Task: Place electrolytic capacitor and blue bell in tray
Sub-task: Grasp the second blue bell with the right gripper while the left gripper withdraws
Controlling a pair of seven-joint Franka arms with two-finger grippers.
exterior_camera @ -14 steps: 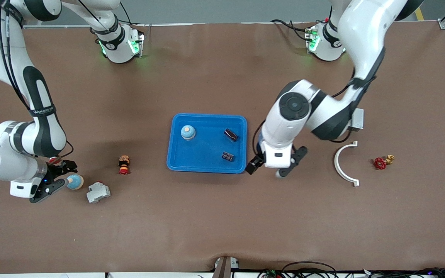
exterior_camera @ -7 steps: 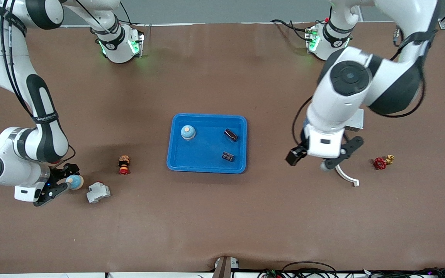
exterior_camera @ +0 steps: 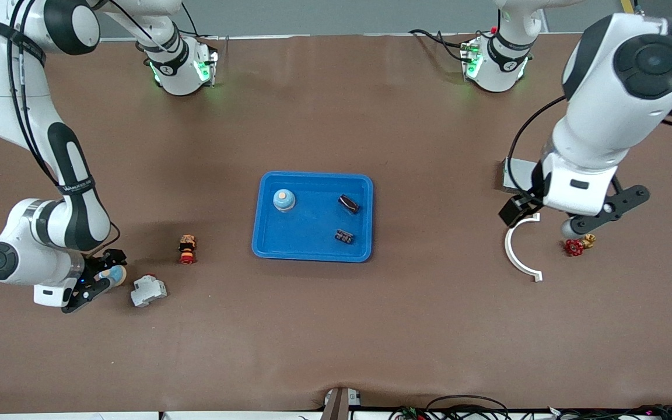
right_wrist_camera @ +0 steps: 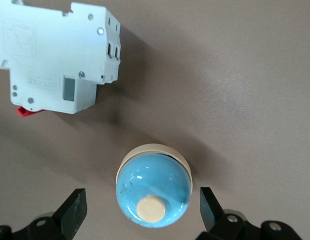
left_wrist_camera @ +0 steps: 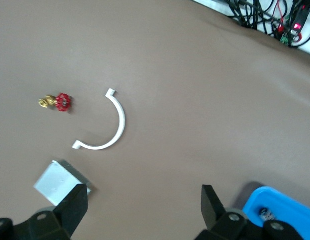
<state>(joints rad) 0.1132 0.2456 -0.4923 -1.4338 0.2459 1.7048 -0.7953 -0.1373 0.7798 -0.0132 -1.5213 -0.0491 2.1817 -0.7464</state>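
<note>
Blue bell (right_wrist_camera: 152,190) between open right claw (right_wrist_camera: 142,212) fingers.

The bright-blue tray (exterior_camera: 312,248) at the table's middle holds an upright blue bell (exterior_camera: 284,200) and two dark capacitors (exterior_camera: 348,203), while a second blue bell (right_wrist_camera: 153,190) stands at the right arm's end.

Readable markings: almost none.
The white circuit breaker (right_wrist_camera: 59,57) bears small embossed print and a framed diagram, too faint to read; the right arm's black band (exterior_camera: 76,188) carries illegible white lettering.
</note>
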